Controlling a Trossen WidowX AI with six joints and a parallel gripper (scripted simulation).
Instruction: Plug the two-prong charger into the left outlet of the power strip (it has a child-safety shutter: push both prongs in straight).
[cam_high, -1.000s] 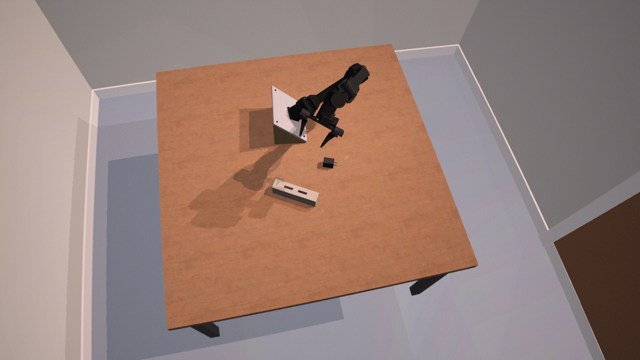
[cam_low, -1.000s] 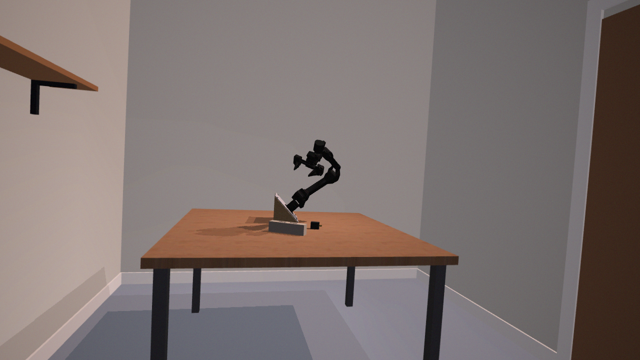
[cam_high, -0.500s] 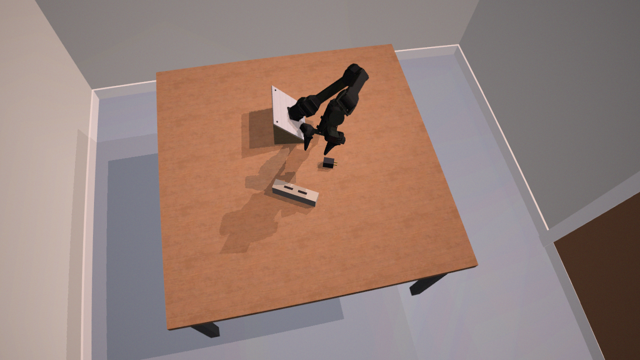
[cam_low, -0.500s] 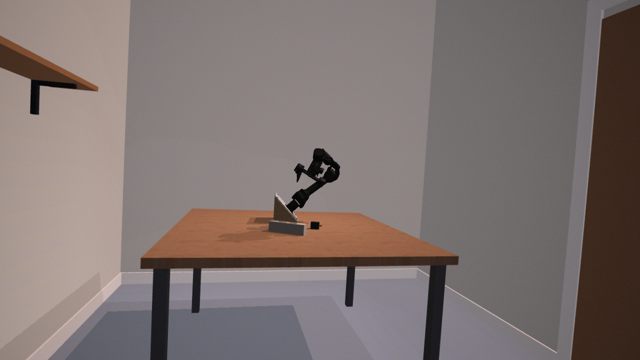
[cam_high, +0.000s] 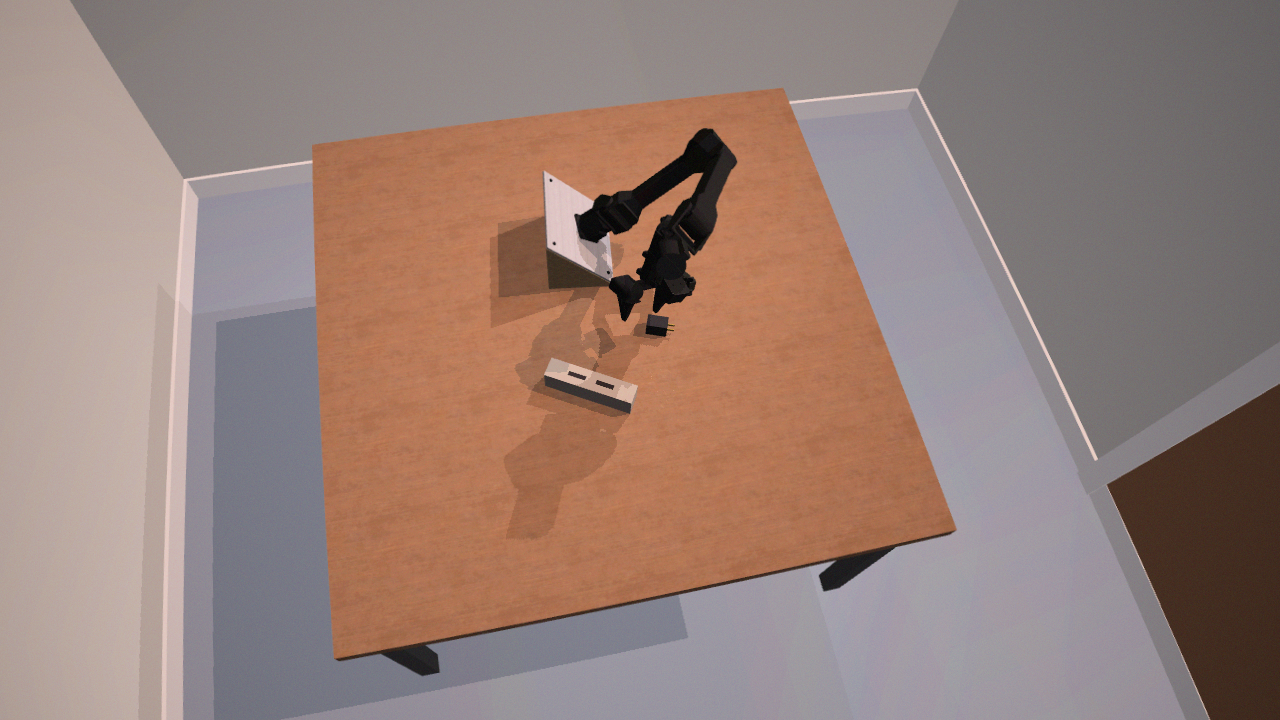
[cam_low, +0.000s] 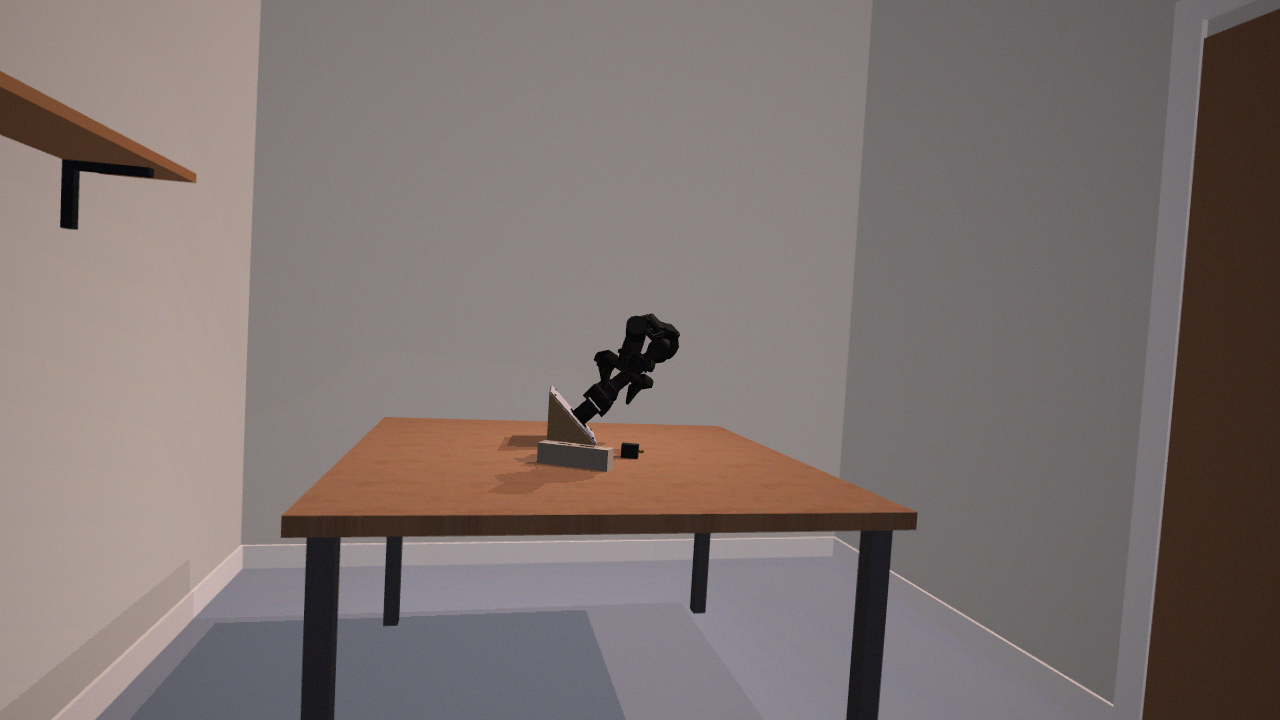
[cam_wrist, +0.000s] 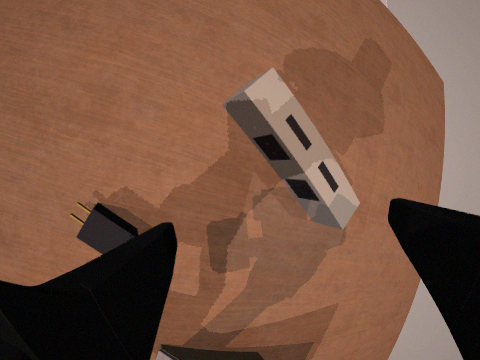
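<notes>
The black charger (cam_high: 657, 325) (cam_low: 629, 450) (cam_wrist: 107, 231) lies on the table, its two brass prongs pointing right in the top view. In the wrist view the left finger hides part of its body. The pale power strip (cam_high: 589, 380) (cam_low: 574, 456) (cam_wrist: 314, 154) rests nearby; the wrist view shows two narrow dark slots on its top and two dark square openings on the side toward the arm's base. My gripper (cam_high: 641, 313) (cam_low: 617, 391) (cam_wrist: 288, 223) is open and empty, held above the table. In the wrist view the charger is outside the gap, beyond the left finger.
The arm rises from a wedge-shaped mount (cam_high: 563, 210) (cam_low: 563, 416) with a pale sloped face, behind the strip. The wooden table (cam_high: 760, 429) (cam_low: 733, 488) carries the arm's shadow across and beside the strip. A wall shelf (cam_low: 89, 134) shows at the far left in the exterior view.
</notes>
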